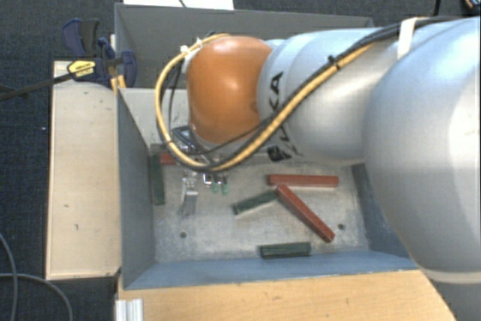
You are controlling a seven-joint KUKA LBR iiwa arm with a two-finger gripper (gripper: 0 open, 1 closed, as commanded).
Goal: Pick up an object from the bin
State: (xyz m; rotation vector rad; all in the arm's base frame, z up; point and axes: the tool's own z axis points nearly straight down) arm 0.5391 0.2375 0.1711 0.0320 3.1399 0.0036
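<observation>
1. Dark green bar (155,180), the thing closest to the gripper on its left side, lies on the floor of the bin (248,272) along the left wall. Its long side runs from far to near.
2. At the far end of this bar a short reddish piece (167,159) shows. The rest of it is hidden under the robot.
3. The gripper (197,190) hangs low over bare floor in the left part of the bin. It is just to the right of the first bar and apart from it. Whether it is open or closed I cannot tell.
4. Above the gripper sits the orange cover (225,86) of the wrist, with a yellow-black cable (161,98) looped around it.
5. To the right of the gripper, near it but not touching, lies a second green bar (254,201), a little tilted.
6. Further right are two red-brown bars. The level red bar (303,180) lies from left to right. The slanted red bar (304,213) runs from under its left end toward the near right. The right end of the second green bar seems to meet the slanted one.
7. A third green bar (285,250) lies close to the near wall, from left to right.
8. The grey arm (376,101) covers the far and right part of the bin.
</observation>
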